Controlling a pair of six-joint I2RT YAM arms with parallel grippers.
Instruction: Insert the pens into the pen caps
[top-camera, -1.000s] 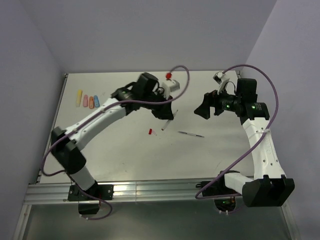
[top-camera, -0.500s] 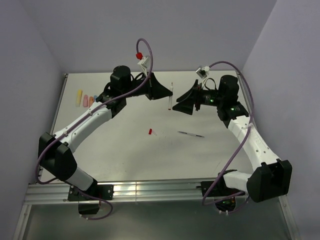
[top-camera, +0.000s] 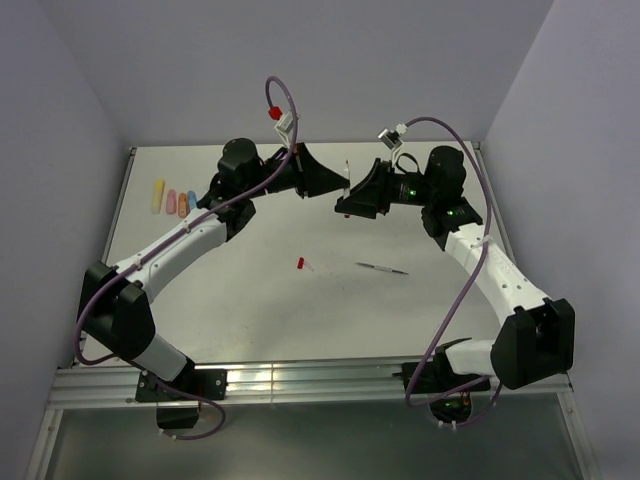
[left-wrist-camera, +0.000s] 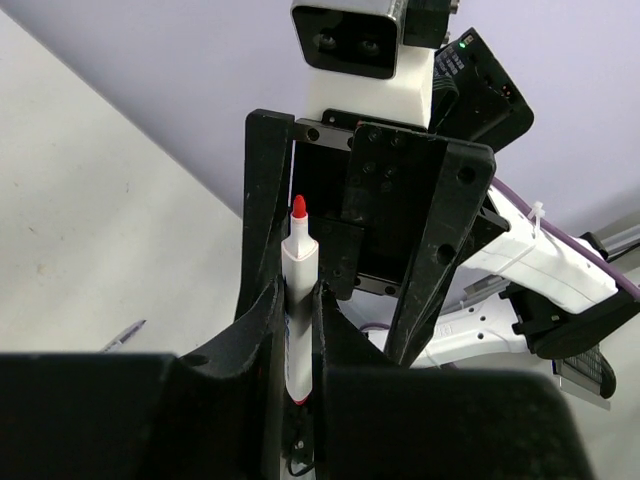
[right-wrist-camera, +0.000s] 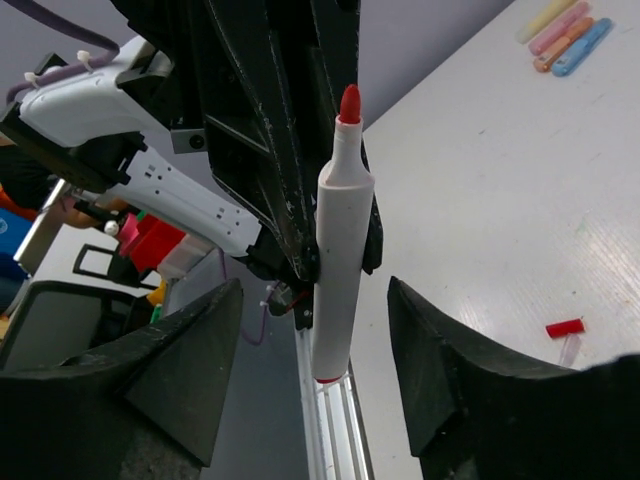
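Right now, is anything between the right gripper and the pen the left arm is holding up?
Nothing visible. The right gripper straddles the white pen with an open gap on either side. The left gripper is clamped on the pen's lower body. The red cap lies apart on the table.

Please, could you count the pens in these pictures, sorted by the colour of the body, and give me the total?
yellow pen: 1
pink pen: 1
orange pen: 1
blue pen: 1
white pen, red tip: 1
grey pen, thin: 1
Total: 6 pens
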